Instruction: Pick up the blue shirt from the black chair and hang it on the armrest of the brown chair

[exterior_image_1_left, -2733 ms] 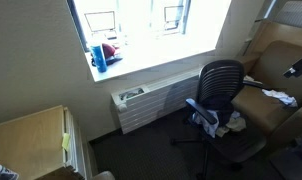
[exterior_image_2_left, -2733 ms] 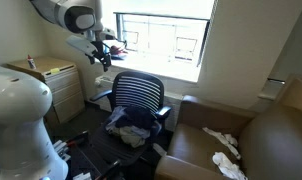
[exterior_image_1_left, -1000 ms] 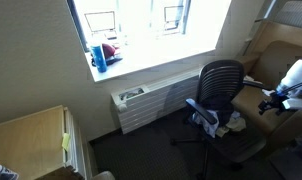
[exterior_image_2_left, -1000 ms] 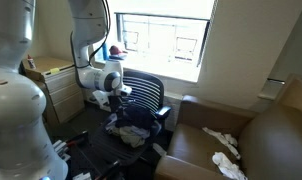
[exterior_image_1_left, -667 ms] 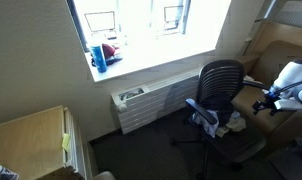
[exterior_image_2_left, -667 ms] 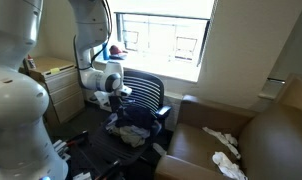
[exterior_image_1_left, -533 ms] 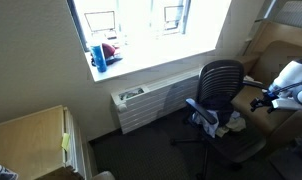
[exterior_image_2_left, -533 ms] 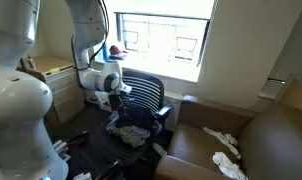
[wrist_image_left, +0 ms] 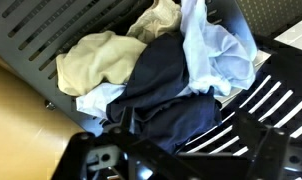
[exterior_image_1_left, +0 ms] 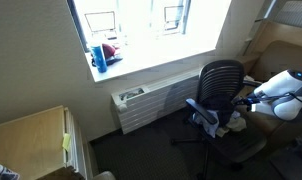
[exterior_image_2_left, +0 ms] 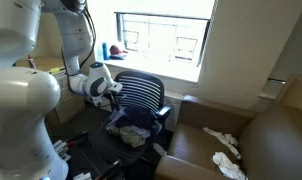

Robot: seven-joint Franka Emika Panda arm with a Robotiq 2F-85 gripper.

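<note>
**Tool beside the black chair, blue shirt in the pile on its seat**

In an exterior view my tool (exterior_image_2_left: 113, 90) hangs just beside the back of the black chair (exterior_image_2_left: 141, 97), at about 9 o'clock from it. In the wrist view the tool is only a dark shape along the 6 o'clock edge. I cannot tell whether its fingers are apart or together, and I see nothing held in them.

Just past it in the wrist view lies a heap of clothes. The blue shirt (wrist_image_left: 161, 88) is crumpled in the middle, dark navy, resting on the seat. A cream cloth (wrist_image_left: 99, 60) touches it at 10 o'clock. A white cloth (wrist_image_left: 216, 50) drapes over it at 2 o'clock. Black slatted parts of the chair show at 4 o'clock.

In both exterior views the heap sits on the seat, below and apart from the tool. The white arm (exterior_image_1_left: 282, 100) reaches in from the frame's 3 o'clock edge towards the chair.

Beyond the black chair, at 3 o'clock from it, stands the brown chair (exterior_image_2_left: 256, 135). A small white rag (exterior_image_2_left: 223, 145) lies on its seat.

Farthest off, the window (exterior_image_2_left: 156, 40) is bright. A blue cup (exterior_image_1_left: 98, 55) stands on the sill, with the radiator (exterior_image_1_left: 141, 100) beneath.
</note>
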